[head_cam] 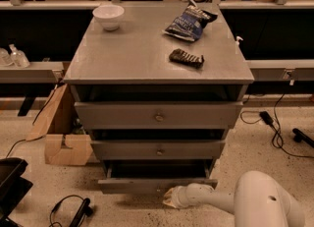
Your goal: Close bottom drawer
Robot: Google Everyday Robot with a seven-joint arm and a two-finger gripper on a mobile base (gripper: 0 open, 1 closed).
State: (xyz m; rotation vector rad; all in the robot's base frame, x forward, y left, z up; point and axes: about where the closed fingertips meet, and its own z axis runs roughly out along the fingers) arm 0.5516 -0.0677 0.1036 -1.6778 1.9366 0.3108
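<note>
Views: one.
Station: raised, facing the front of the grey three-drawer metal cabinet [157,115], and tilted downward, looking toward 12 o'clock.
Range: middling. The whole cabinet is in frame, from its flat grey counter [132,59] in the upper half to the speckled pale floor [122,209] at 6 o'clock.
Low centre: the bottom drawer [132,185], with a slim grey flat front.
Nearest the lens: the white rounded robot arm [260,206], entering at 5 o'clock. Its cream pincer [170,199] sits at 6 o'clock, just beside the drawer front.
</note>
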